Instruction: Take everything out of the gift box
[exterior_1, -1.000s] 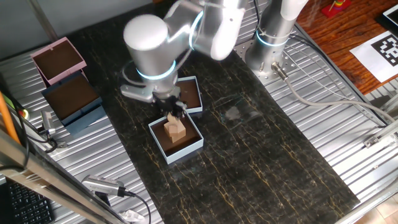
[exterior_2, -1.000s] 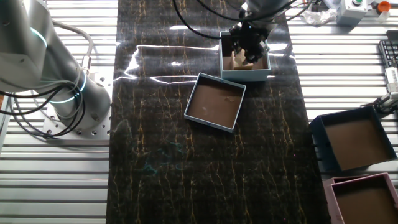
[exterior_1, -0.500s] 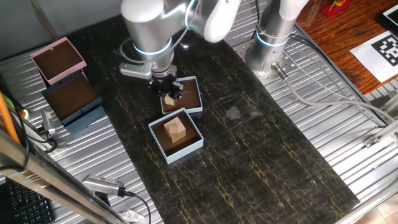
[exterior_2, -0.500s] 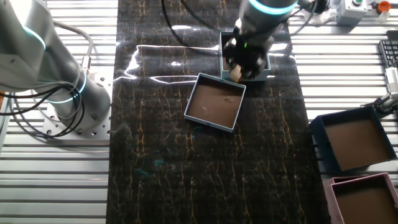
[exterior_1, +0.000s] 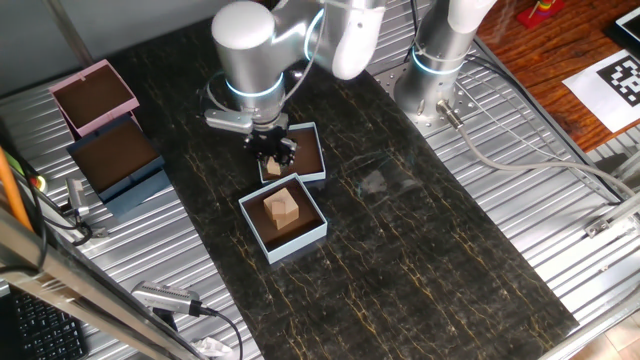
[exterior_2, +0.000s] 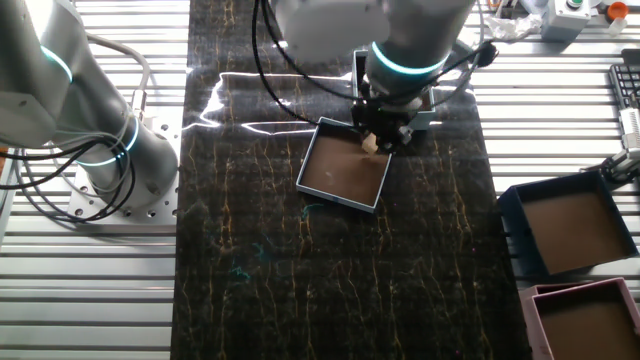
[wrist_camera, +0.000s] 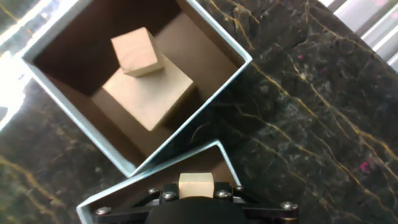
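Observation:
The gift box (exterior_1: 318, 229) is pale blue with a brown inside. It holds a large tan block (exterior_1: 283, 209) with a smaller one on top, and the hand view shows both, the small block (wrist_camera: 135, 51) and the large block (wrist_camera: 149, 96), inside the box (wrist_camera: 193, 117). My gripper (exterior_1: 272, 151) is shut on another small wooden block (wrist_camera: 196, 185) and holds it just above the shallow matching tray (exterior_1: 309, 150). In the other fixed view the gripper (exterior_2: 375, 140) hangs over the tray's (exterior_2: 340, 170) far corner, and my arm hides most of the gift box (exterior_2: 432, 122).
A dark blue box (exterior_1: 115, 160) and a pink box (exterior_1: 93, 95) sit on the ribbed metal at the far left. My arm's base (exterior_1: 440, 60) stands at the back. A second arm's base (exterior_2: 95, 140) stands beside the dark mat.
My gripper rose out of the gift box with a small block and moved across to above the shallow tray. Two blocks stay in the gift box.

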